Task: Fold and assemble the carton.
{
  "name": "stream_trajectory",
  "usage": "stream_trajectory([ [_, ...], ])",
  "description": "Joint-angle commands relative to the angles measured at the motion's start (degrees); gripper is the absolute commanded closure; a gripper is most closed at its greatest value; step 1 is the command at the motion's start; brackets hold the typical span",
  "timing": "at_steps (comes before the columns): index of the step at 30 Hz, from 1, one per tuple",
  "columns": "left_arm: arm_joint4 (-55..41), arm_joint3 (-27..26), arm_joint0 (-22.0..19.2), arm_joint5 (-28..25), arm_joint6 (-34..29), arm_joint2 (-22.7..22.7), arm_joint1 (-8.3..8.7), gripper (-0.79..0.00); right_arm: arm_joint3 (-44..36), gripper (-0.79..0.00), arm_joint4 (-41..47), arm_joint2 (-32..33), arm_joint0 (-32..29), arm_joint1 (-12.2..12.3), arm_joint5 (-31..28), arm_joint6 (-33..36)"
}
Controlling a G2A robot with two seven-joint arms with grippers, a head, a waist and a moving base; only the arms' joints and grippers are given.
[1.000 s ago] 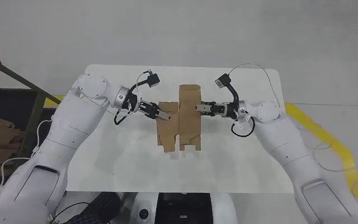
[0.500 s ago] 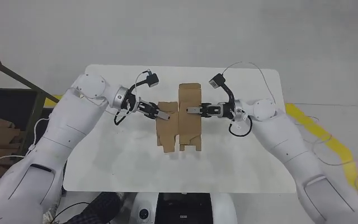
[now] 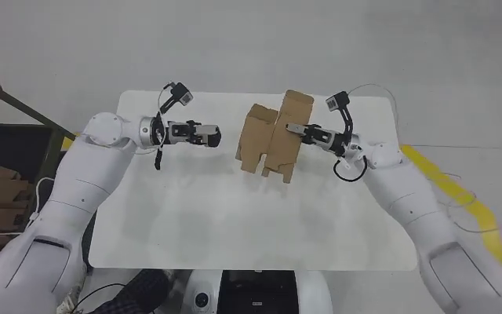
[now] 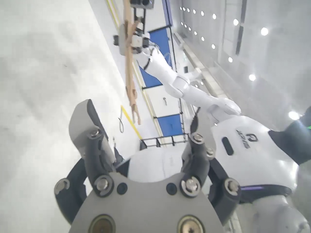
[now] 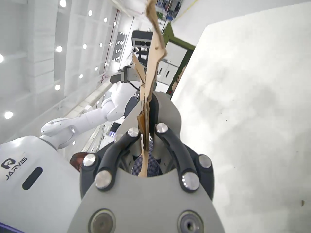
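Note:
The flat brown carton [image 3: 274, 141] hangs lifted off the white table [image 3: 235, 228], tilted, at the table's far middle. My right gripper [image 3: 292, 128] is shut on its right edge; in the right wrist view the carton [image 5: 151, 56] runs edge-on out from between the fingers [image 5: 167, 112]. My left gripper [image 3: 216, 135] is open and holds nothing, off to the left of the carton with a gap between them. In the left wrist view the fingers [image 4: 85, 120] stand apart, and the carton [image 4: 128, 56] shows edge-on farther off.
A dark green frame [image 3: 31, 118] and stacked cardboard [image 3: 12, 188] stand beyond the table's left edge. A yellow floor line [image 3: 447, 184] runs on the right side. The near half of the table is bare white surface.
The left gripper let go of the carton and drew back to the left. The right gripper closed on the already lifted carton and took it over; the carton has moved up and to the right and tilted.

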Motion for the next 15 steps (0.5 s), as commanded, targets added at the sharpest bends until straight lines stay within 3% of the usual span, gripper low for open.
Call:
stream_trajectory([
  [1, 2.7, -2.5, 2.1, -0.8, 6.4, -0.8, 0.13, -0.785, -0.7, 0.000, -0.7, 0.6, -0.9, -0.1, 0.2, -4.3],
  [7, 10.0, -10.9, 8.9, 1.4, 20.5, -2.2, 0.47, -0.785, -6.0, 0.000, -5.3, 1.7, -4.8, -0.4, 2.4, -16.1],
  [15, 11.3, -17.6, 15.0, 2.2, 30.6, -5.2, 0.56, -0.785, -12.2, 0.000, -13.9, 3.2, -8.9, -0.8, 7.7, -29.9],
])
